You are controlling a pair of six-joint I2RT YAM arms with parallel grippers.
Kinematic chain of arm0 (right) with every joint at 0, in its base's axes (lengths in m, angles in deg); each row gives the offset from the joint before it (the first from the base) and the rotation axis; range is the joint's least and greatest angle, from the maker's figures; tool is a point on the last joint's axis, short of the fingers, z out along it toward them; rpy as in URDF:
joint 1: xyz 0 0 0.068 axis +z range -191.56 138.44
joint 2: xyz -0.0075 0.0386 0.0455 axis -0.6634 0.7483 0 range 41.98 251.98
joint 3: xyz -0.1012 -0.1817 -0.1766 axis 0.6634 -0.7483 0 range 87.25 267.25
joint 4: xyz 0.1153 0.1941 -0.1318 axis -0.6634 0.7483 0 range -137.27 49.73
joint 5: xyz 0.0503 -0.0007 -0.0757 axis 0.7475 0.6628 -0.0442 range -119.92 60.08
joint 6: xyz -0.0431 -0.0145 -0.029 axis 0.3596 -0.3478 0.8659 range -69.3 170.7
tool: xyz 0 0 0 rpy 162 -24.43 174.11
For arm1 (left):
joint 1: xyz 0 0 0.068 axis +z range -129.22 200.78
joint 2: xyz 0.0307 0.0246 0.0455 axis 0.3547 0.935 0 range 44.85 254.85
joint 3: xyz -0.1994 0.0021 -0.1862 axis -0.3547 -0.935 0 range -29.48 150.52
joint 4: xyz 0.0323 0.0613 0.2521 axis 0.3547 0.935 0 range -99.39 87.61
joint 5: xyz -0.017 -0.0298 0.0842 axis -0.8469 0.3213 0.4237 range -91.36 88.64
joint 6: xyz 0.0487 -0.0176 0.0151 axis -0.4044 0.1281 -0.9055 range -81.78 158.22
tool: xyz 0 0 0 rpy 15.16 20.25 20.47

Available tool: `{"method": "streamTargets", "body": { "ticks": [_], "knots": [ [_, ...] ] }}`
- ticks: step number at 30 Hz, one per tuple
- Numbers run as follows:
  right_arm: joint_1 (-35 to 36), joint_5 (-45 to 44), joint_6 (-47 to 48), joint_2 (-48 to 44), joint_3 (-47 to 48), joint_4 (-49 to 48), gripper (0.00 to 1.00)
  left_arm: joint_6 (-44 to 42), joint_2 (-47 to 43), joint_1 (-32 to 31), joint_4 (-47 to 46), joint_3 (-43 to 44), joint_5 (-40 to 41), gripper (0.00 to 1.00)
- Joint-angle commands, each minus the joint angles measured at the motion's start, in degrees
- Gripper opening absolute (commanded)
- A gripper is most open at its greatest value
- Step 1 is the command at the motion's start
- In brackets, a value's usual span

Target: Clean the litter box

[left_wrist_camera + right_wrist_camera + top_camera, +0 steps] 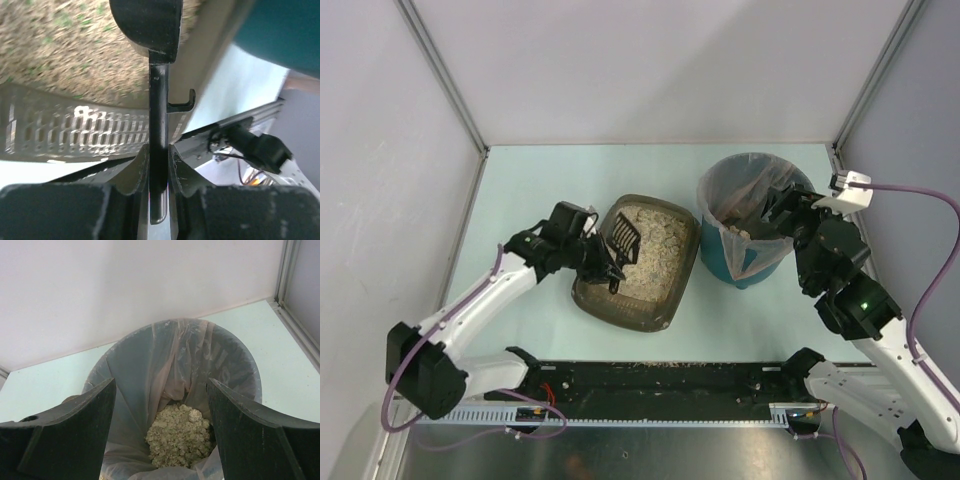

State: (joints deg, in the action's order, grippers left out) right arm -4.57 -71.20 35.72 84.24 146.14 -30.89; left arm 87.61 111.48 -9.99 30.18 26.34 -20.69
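Litter box (pixel 620 318) sits mid-tabletop (pixel 530 190), its right rim just beside the teal bin (pixel 745 272). My left fingers (pixel 132 175) pinch the black scoop (pixel 624 237) by its handle, over the litter. Right fingers (pixel 75 430) are spread above the bin's rim. I see bare tabletop left of and beyond the box.

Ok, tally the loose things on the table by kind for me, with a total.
litter box: 1
scoop: 1
bin: 1
Total: 3
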Motion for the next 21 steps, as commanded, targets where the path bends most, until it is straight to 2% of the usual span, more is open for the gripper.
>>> {"method": "streamTargets", "body": {
  "ticks": [1, 10, 14, 21],
  "knots": [
    [-0.17, -1.09, -1.10, -0.60, 0.34, 0.32, 0.78, -2.45, 3.50, -0.09, 11.57, 5.61, 5.70, 0.00],
    [-0.17, -1.53, -2.33, -0.42, 0.26, 0.84, 0.78, -6.84, 12.90, -3.86, 23.27, 14.93, 12.21, 0.00],
    [-0.17, -1.79, -2.42, -0.51, 0.26, 1.20, 0.77, -5.97, 13.26, -4.13, 23.71, 15.56, 10.20, 0.00],
    [-0.17, -1.35, -3.21, 0.01, 0.26, 2.16, 0.78, 1.75, 13.26, -4.04, 23.53, 15.29, 1.67, 0.00]
  ]
}}
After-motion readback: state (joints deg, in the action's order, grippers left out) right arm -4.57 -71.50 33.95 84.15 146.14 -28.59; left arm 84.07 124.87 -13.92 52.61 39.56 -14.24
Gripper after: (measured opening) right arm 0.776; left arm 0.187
